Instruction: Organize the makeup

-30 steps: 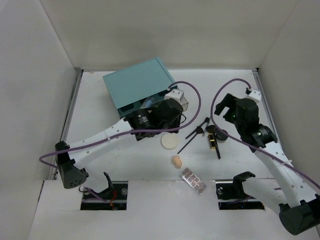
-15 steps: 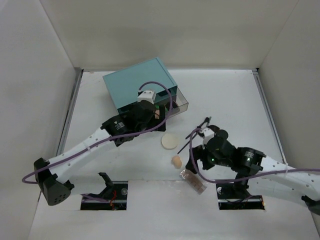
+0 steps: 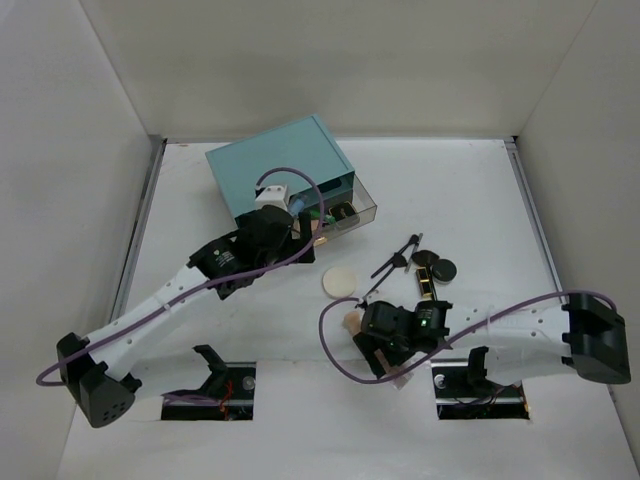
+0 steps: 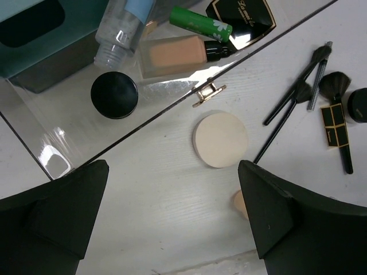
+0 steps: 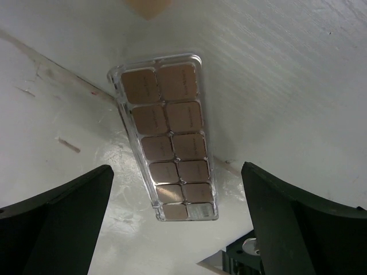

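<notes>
The makeup is spread over two places. In the clear drawer (image 4: pixel 69 120) lie a clear bottle (image 4: pixel 117 28), a tan foundation bottle (image 4: pixel 172 54), a green tube (image 4: pixel 200 23), a black square compact (image 4: pixel 241 17) and a black round jar (image 4: pixel 114 94). On the table lie the cream puff (image 4: pixel 221 140), peach sponge (image 3: pixel 350 320), thin black brushes (image 4: pixel 295 97) and black round compacts (image 3: pixel 435 264). My left gripper (image 4: pixel 172 172) hangs open and holds nothing, just in front of the drawer. My right gripper (image 5: pixel 176 169) is open above a clear palette of brown pans (image 5: pixel 169 143).
The teal box (image 3: pixel 280 165) stands at the back left with its drawer pulled out toward the middle. A small black-and-gold palette (image 4: pixel 332 123) lies by the brushes. The brown-pan palette straddles the step at the table's near edge (image 5: pixel 69 80).
My left gripper has opened and drawn back from the drawer toward the near left. My right arm has swung from the back right down to the near middle, over the brown-pan palette.
</notes>
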Controlling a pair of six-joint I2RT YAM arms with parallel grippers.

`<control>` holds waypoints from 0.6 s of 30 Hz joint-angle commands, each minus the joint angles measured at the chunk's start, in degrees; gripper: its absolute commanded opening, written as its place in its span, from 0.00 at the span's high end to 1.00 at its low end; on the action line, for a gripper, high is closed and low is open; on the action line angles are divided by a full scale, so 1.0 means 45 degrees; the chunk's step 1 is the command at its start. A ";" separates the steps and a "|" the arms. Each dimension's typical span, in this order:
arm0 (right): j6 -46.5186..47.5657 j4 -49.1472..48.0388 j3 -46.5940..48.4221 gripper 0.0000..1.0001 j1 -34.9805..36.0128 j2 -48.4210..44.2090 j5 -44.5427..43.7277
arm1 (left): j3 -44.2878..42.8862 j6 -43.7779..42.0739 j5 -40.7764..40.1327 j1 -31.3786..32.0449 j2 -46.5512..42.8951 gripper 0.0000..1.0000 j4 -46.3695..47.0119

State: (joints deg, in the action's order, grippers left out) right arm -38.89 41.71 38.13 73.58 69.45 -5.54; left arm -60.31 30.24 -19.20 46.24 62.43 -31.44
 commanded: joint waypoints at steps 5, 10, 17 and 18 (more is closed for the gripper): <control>-0.0165 -0.0811 0.0238 0.00 0.0238 0.0737 -0.0371 | 0.0336 -0.0118 -0.0264 -0.0519 -0.0690 0.00 0.0424; -0.0126 -0.0949 0.0257 0.13 0.0338 0.1323 -0.0137 | 0.0395 -0.0138 -0.0264 -0.0890 -0.0886 0.00 0.0424; -0.0127 -0.1321 0.0315 0.58 0.0357 0.1540 0.0294 | 0.0590 -0.0235 -0.0264 -0.1495 -0.1335 0.00 0.0542; -0.0068 -0.1282 0.0471 0.64 0.0280 0.1423 0.0216 | 0.0629 -0.0255 -0.0206 -0.1593 -0.1393 0.00 0.0542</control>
State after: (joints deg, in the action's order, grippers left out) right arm -38.81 39.05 38.41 74.70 75.85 -5.32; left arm -58.08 29.95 -19.53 40.23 58.04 -30.52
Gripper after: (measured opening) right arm 0.568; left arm 0.997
